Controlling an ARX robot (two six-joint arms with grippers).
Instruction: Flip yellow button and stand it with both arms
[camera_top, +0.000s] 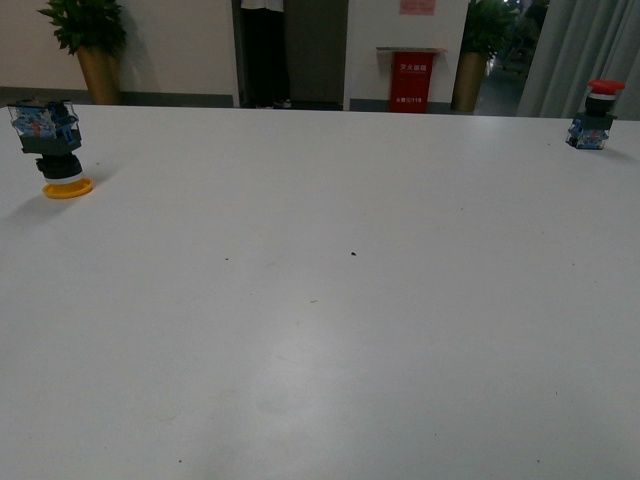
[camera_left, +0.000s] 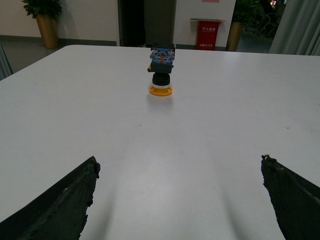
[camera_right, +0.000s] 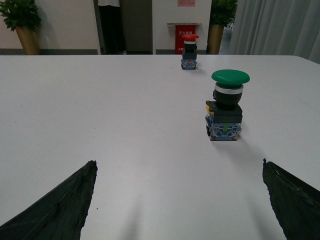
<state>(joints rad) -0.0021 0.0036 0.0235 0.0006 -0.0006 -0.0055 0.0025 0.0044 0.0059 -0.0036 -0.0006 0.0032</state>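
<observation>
While yellow button (camera_top: 57, 150) sits cap-down at far left of table (camera_top: 320, 330), left gripper (camera_left: 179, 161) faces it, spread wide, empty; right gripper (camera_right: 179, 164) likewise released, near green button (camera_right: 227, 107).

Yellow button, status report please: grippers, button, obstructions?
Left gripper and right gripper open, empty. Yellow button upside down on its cap, untouched, ahead of left gripper. Red button and green button upright on right gripper's side, not in the way.

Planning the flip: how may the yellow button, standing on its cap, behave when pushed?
The yellow button looks top-heavy, boxy block above the cap, so it may tip. On its side, the round cap might let it roll.
</observation>
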